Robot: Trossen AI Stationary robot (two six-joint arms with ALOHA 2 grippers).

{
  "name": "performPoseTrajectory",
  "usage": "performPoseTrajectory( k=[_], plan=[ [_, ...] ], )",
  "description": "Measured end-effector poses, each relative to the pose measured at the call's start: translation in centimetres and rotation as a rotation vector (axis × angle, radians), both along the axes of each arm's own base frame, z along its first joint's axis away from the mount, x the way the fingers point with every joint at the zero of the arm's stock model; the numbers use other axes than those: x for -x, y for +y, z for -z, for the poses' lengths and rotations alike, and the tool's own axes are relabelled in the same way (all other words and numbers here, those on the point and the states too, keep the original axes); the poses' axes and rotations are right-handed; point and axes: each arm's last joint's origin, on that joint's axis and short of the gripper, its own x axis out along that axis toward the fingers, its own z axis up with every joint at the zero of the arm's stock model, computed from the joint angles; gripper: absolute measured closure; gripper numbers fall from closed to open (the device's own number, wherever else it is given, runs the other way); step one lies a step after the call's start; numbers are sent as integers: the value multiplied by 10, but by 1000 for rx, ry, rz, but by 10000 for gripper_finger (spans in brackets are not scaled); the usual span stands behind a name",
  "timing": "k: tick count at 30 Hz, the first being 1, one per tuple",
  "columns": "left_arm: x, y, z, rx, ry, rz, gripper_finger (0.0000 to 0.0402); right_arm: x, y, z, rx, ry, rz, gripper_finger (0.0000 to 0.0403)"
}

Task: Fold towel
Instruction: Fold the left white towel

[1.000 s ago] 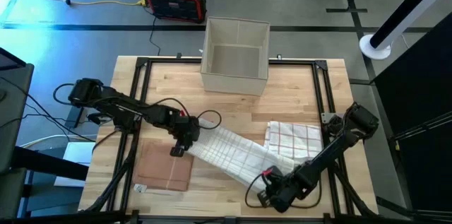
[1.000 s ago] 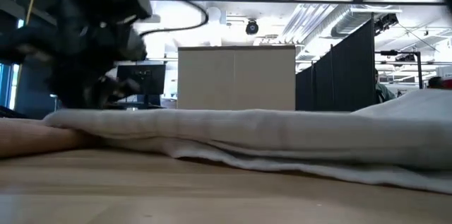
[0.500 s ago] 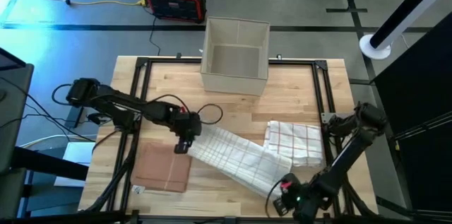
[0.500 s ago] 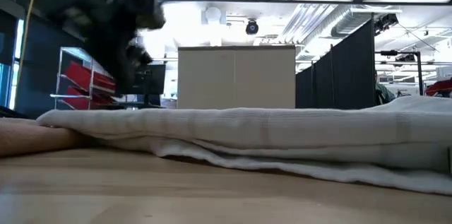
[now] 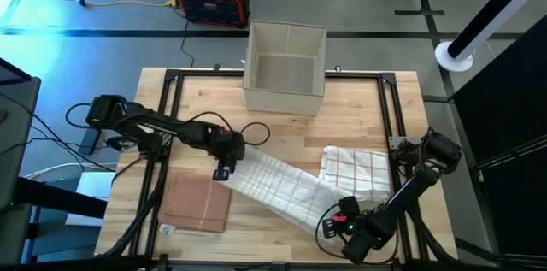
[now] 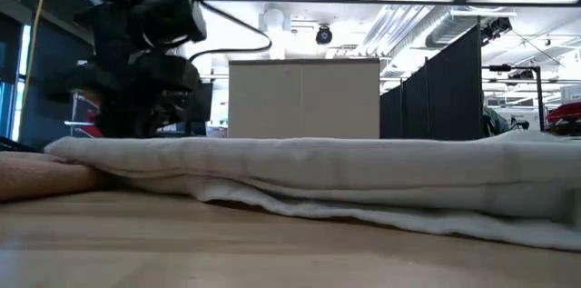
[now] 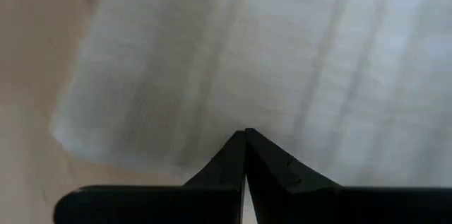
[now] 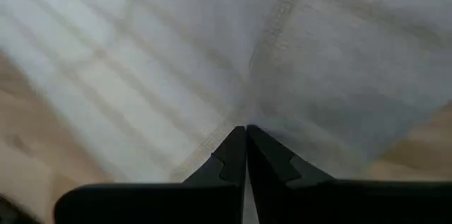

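The white checked towel (image 5: 286, 187) lies stretched in a long band across the front half of the wooden table (image 5: 359, 104), running from near the middle down toward the right front corner. A second folded cloth with red lines (image 5: 357, 168) sits just beside its right end, and a brown mat (image 5: 198, 203) lies at its left end. The left gripper (image 5: 222, 171) is at the towel's upper left corner, its fingers (image 7: 233, 155) pressed together with the tips at the cloth; whether they pinch any fabric I can't make out. The right gripper (image 5: 340, 219) sits at the towel's lower right end, jaws likewise closed tight, tips on the weave. Behind them, a beige fabric bin (image 5: 285, 67) stands at the table's far edge.
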Motion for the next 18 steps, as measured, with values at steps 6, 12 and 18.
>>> performPoseTrajectory(
  k=[6, 12, 18],
  plan=[
    [5, 7, -10, -25, 8, 35, 401, -10, 4, -54, -82, -24, 5, 403],
    [3, 14, -40, -53, -78, 73, 402, -27, -1, -99, -205, 111, 52, 403],
    [9, 20, -55, -69, -139, 68, 402, -50, -31, -110, -261, 226, 174, 393]
  ],
)
